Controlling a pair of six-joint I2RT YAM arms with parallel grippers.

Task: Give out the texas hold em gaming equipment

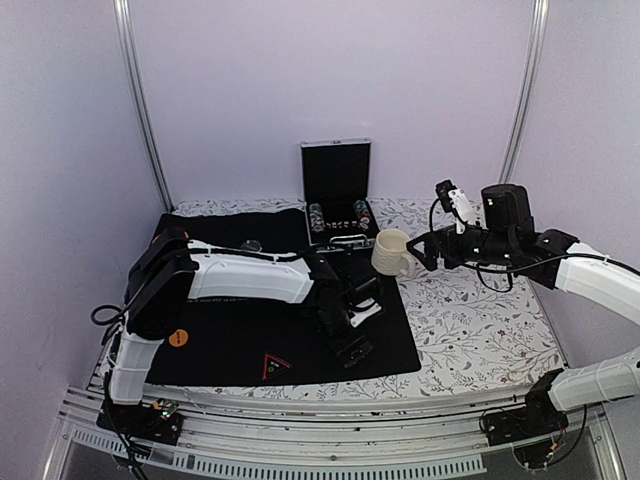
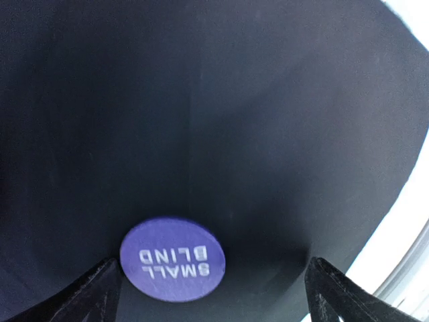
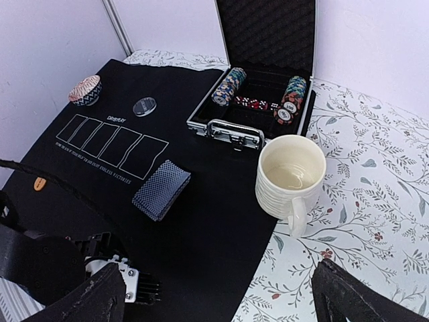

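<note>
A purple "SMALL BLIND" button lies flat on the black mat, between the fingertips of my open left gripper and close to its left finger. That gripper hangs low over the mat's near right part and hides the button in the top view. My right gripper is open and empty, held above the mat's right edge near the cream mug. A blue-grey deck of cards lies on the mat. A small patterned bowl and a dark button sit at the far side. An orange button lies near left.
An open metal case with chip rows and red dice stands at the back of the mat. The mug stands at the mat's right edge on the floral cloth. A red triangle mark is on the mat's near edge.
</note>
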